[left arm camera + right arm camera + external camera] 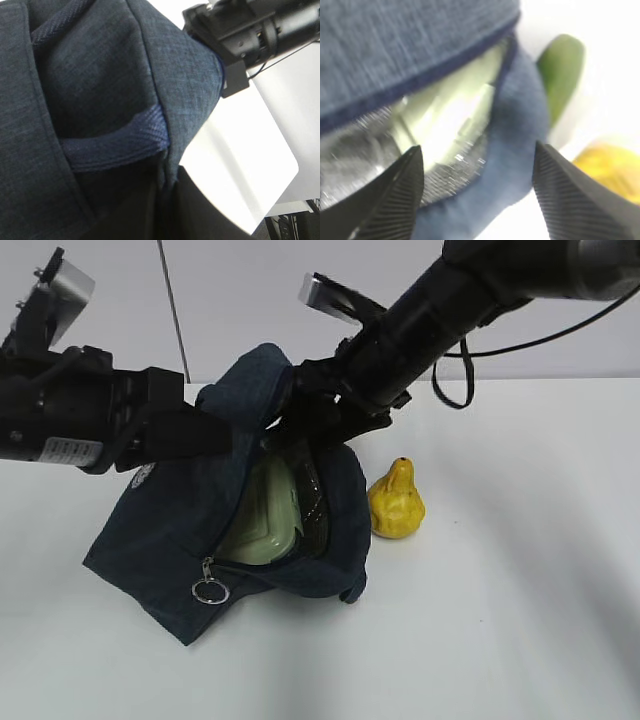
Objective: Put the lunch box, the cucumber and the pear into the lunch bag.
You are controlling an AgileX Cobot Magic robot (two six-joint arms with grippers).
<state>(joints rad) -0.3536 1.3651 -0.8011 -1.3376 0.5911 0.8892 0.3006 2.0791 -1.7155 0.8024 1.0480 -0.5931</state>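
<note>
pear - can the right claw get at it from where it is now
Probably yes. The pear stands bare on the table just right of the lunch bag, nothing on it, and the right claw hangs open at the bag's mouth close by.

You see the lunch bag (190,540) in matt woven navy cloth, crinkled silver foil lining (350,150) inside, a shiny metal ring pull (210,591). The lunch box (262,530) lid is smooth pale-green plastic; the pear (396,502) is lumpy, slightly glossy.
</note>
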